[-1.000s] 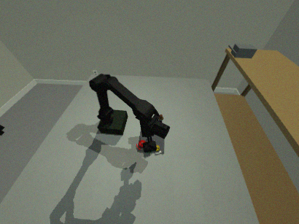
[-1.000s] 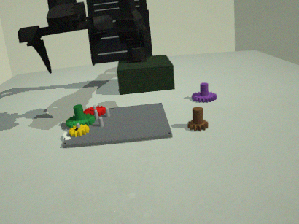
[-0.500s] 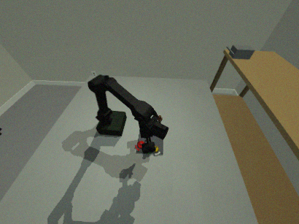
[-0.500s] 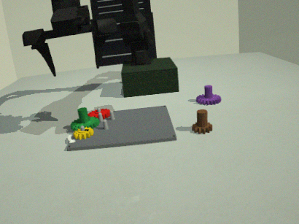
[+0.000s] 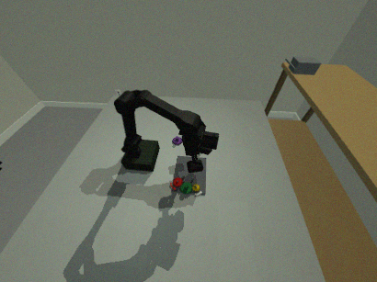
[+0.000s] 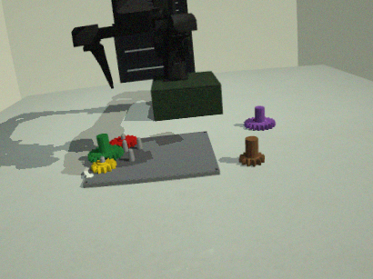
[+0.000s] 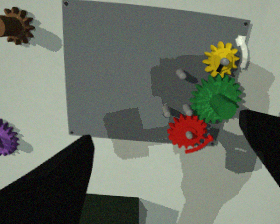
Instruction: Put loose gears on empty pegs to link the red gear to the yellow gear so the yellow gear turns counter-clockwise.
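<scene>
The grey board [image 5: 200,178] [image 6: 182,158] [image 7: 110,65] bears the red gear [image 5: 179,182] [image 6: 127,141] [image 7: 181,132] and the yellow gear [image 5: 196,188] [image 6: 106,166] [image 7: 214,56]. A green gear [image 5: 186,188] [image 6: 104,152] [image 7: 204,103] sits between them; its teeth meet both in the wrist view. It looks level, but its seating is hard to judge. Three bare pegs [image 7: 181,74] [image 7: 166,111] [image 7: 187,109] stand beside these gears. A brown gear [image 6: 251,157] [image 7: 23,24] and a purple gear [image 5: 177,141] [image 6: 259,124] [image 7: 7,140] stand on the table. My gripper [image 7: 164,129] is open and empty, above the board.
The white arrow [image 7: 243,52] curves beside the yellow gear and the red arrow [image 7: 201,147] beside the red gear. The arm's dark green base [image 5: 146,156] [image 6: 186,100] stands behind the board. A wooden table [image 5: 340,100] stands far right in the top view.
</scene>
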### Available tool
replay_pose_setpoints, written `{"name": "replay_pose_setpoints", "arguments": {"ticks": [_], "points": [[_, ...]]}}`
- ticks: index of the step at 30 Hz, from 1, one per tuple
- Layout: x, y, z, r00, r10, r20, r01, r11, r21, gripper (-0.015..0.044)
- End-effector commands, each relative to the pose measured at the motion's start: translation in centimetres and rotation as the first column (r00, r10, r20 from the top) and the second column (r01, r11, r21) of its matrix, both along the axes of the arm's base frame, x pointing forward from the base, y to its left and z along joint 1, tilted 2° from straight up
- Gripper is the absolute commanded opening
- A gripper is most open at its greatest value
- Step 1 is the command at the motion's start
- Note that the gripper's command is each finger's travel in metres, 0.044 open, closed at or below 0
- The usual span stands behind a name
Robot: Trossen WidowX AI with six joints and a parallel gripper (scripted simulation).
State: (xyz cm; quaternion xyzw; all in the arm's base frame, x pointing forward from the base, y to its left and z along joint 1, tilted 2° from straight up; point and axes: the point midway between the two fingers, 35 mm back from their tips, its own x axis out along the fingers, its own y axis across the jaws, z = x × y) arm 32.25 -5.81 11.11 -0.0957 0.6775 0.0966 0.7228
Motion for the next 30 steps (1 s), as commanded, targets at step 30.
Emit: {"name": "replay_pose_setpoints", "arguments": {"ticks": [30], "points": [[-12.6,29.8,3.5,1.0,0.005,-0.014,-0.005,0.999,0.032,0.044]]}}
